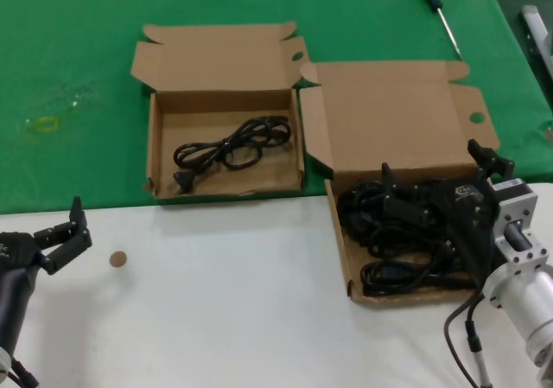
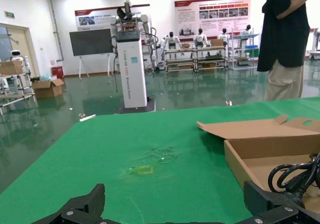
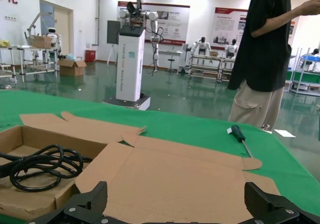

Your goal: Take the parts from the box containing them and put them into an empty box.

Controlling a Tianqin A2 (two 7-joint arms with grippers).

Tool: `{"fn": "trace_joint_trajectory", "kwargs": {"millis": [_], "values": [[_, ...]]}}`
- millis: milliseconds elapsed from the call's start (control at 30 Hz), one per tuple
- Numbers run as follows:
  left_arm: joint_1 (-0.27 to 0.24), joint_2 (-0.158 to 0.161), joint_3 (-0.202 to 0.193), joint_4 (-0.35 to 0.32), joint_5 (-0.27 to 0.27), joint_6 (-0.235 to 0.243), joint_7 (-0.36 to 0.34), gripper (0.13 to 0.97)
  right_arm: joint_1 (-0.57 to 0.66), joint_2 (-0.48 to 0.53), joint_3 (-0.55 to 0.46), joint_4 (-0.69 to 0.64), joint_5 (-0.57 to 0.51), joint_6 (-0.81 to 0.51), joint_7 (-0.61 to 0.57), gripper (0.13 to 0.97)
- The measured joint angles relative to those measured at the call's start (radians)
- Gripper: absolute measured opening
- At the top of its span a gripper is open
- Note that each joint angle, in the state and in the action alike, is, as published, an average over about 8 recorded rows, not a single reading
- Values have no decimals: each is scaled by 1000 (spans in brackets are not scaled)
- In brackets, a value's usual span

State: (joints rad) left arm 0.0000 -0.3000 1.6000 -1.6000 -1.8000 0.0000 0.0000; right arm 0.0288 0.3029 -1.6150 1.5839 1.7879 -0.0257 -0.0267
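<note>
I see the worktop, green cloth at the back and white at the front, carrying the larger brown corrugated cardboard box on my right, heaped with black cables under its big wide lid panel, and just beside it to the left the smaller brown cardboard box holding one coiled black power cord. My right gripper sits low over the cable heap with fingers spread wide, while my left gripper waits, fingers apart, over the white front edge near a small brown disc. A green-handled screwdriver lies on the cloth at the back right.
</note>
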Motion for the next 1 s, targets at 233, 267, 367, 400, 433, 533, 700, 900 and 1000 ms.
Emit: {"fn": "trace_joint_trajectory", "kwargs": {"millis": [233, 267, 367, 400, 433, 533, 700, 900, 1000], "values": [[0, 0, 0, 0, 0, 0, 0, 966, 0, 0, 0, 0, 0, 0, 0, 966], [0, 0, 0, 0, 0, 0, 0, 966, 0, 0, 0, 0, 0, 0, 0, 966], [0, 0, 0, 0, 0, 0, 0, 966, 0, 0, 0, 0, 0, 0, 0, 966], [0, 0, 0, 0, 0, 0, 0, 966, 0, 0, 0, 0, 0, 0, 0, 966], [0, 0, 0, 0, 0, 0, 0, 966, 0, 0, 0, 0, 0, 0, 0, 966], [0, 0, 0, 0, 0, 0, 0, 966, 0, 0, 0, 0, 0, 0, 0, 966], [0, 0, 0, 0, 0, 0, 0, 966, 0, 0, 0, 0, 0, 0, 0, 966], [0, 0, 0, 0, 0, 0, 0, 966, 0, 0, 0, 0, 0, 0, 0, 966], [0, 0, 0, 0, 0, 0, 0, 966, 0, 0, 0, 0, 0, 0, 0, 966]]}}
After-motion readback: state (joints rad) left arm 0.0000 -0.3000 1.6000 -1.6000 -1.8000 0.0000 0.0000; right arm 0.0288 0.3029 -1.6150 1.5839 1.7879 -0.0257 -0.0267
